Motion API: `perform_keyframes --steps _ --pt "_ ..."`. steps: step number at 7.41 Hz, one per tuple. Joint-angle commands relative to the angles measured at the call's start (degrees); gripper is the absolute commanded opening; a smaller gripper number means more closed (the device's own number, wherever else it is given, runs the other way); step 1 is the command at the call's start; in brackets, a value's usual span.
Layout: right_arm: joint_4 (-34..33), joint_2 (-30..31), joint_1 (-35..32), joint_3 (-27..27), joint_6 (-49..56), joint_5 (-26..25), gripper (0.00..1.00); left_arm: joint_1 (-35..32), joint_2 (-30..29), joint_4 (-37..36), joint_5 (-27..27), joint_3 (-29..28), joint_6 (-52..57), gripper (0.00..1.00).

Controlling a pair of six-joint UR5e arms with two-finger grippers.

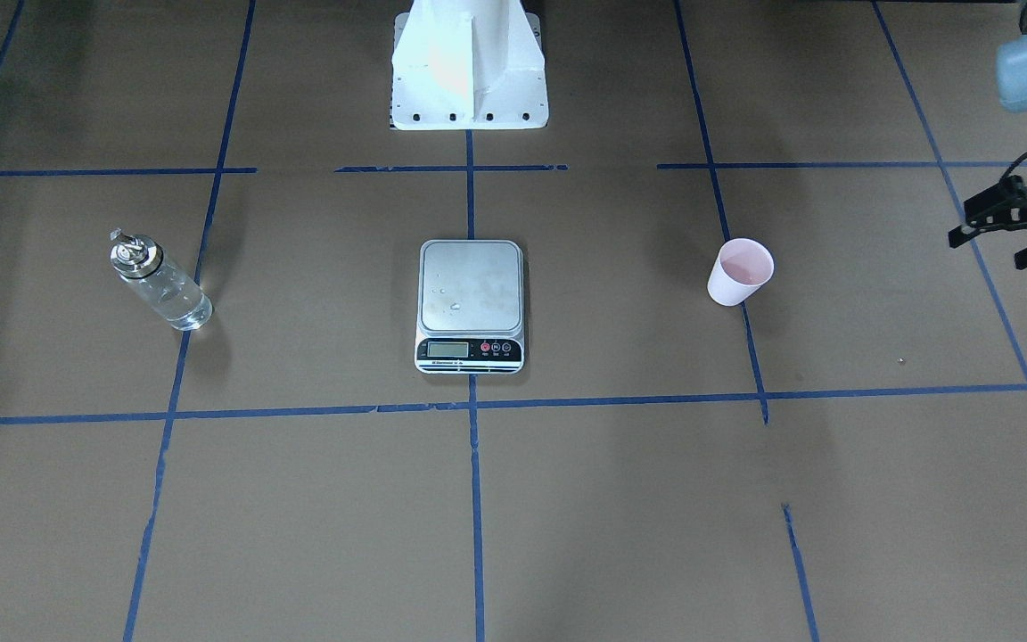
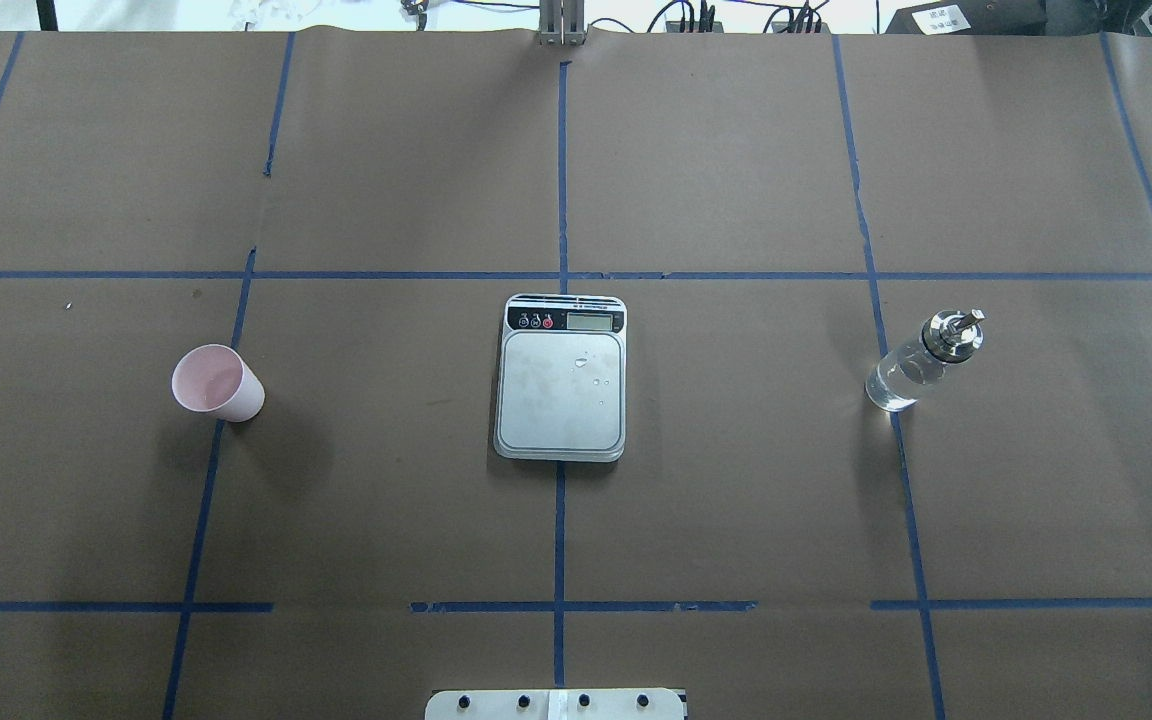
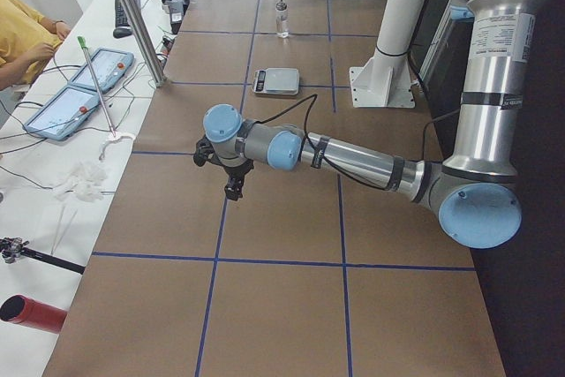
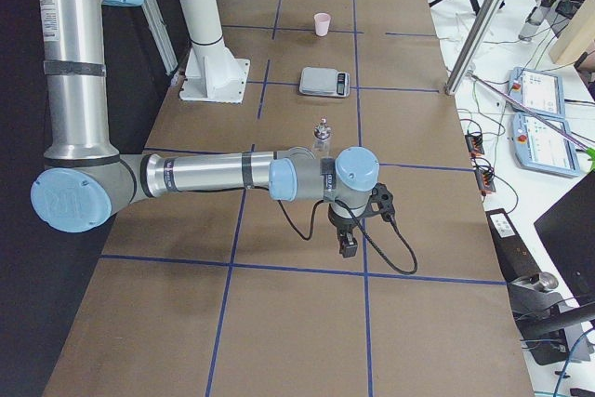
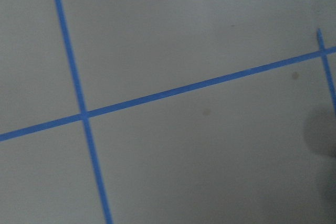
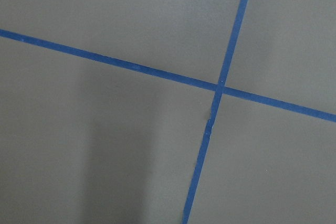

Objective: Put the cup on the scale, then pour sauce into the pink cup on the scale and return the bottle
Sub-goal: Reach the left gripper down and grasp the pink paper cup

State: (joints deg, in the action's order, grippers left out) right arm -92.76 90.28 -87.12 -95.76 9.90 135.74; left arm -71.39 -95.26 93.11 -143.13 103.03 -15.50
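The pale pink cup (image 1: 739,272) stands upright on the brown table, on my left side, apart from the scale (image 1: 470,285) at the centre. A few droplets sit on the scale's bare silver platform. On my right side stands the clear glass bottle (image 1: 157,283) with its silver spout cap, clear sauce (image 2: 894,385) showing inside. My left gripper (image 1: 988,250) hovers at the table's end beyond the cup, fingers apart and holding nothing. My right gripper (image 4: 348,248) hangs past the bottle (image 4: 322,134); it is open and empty. Both wrist views show only paper and tape.
Blue tape lines (image 2: 560,500) divide the table into squares. The white arm pedestal (image 1: 469,80) stands at the robot's edge behind the scale. A side bench carries tablets (image 3: 79,90) and cables, a metal pole (image 3: 132,15) rises beside it, and a person's yellow sleeve (image 3: 18,37) shows there.
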Motion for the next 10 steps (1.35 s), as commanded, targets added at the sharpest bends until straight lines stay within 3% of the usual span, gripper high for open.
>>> perform_keyframes --steps 1,2,6,8,10 --pt "0.21 0.51 0.11 -0.22 -0.14 0.40 1.00 10.08 -3.52 2.15 4.14 0.77 -15.39 1.00" --pt "0.21 0.52 0.11 -0.22 -0.06 0.40 1.00 13.08 -3.53 3.82 7.65 0.51 -18.40 0.99" --pt "0.21 0.52 0.11 0.04 -0.06 1.63 1.00 19.35 -4.59 4.71 8.39 -0.46 -21.77 0.93" --pt "0.21 0.52 0.11 0.22 -0.06 1.72 1.00 20.84 -5.38 4.71 8.39 -1.25 -21.68 0.84" --pt "0.21 0.52 0.11 0.22 -0.06 1.72 1.00 21.20 -5.38 4.71 8.39 -1.87 -21.59 0.65"
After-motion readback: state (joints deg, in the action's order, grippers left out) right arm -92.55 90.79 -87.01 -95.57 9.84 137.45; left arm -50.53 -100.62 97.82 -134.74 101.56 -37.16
